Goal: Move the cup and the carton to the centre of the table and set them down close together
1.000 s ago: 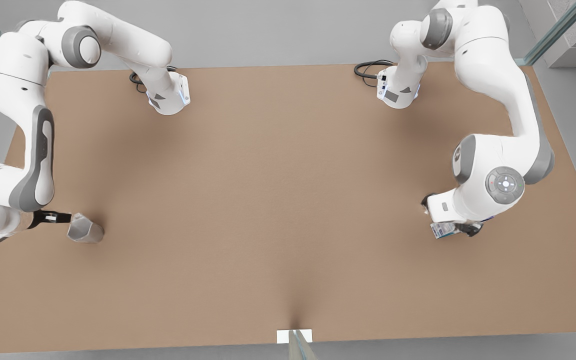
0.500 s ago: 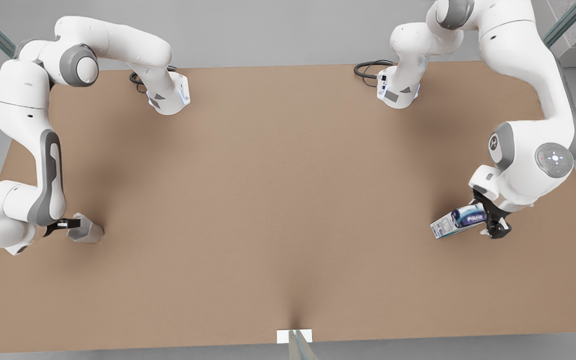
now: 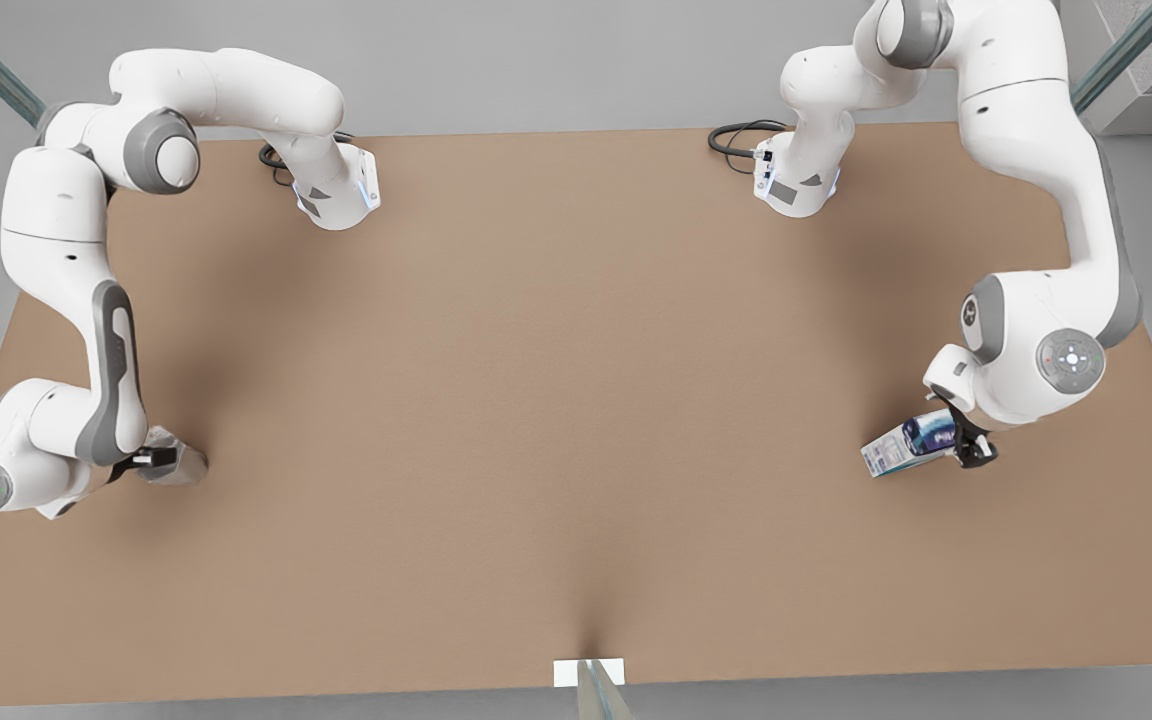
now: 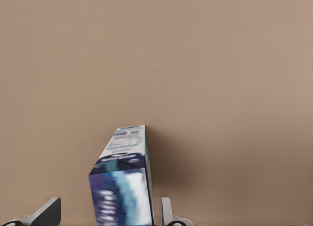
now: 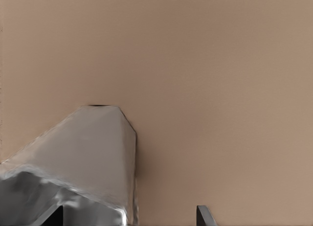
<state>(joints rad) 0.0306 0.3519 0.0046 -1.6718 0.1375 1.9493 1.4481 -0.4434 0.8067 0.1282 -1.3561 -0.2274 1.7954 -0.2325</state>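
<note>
Down at my left gripper (image 4: pixel 105 214), the carton (image 4: pixel 123 184) stands between my spread fingers (image 4: pixel 46 212): one fingertip sits just beside its side, the other apart from it, so nothing is pinched. In the front view this gripper (image 3: pixel 966 445) is near the right edge of the table (image 3: pixel 556 420), with the carton (image 3: pixel 904 448) lying tilted on the brown surface. My right gripper (image 5: pixel 129 218) is also parted, one fingertip over the open mouth of the pale faceted cup (image 5: pixel 73 167), the other outside it with a gap, so they do not pinch it. The front view puts that gripper (image 3: pixel 151 459) and the cup (image 3: pixel 176 462) at the table's left side, well apart from the carton.
</note>
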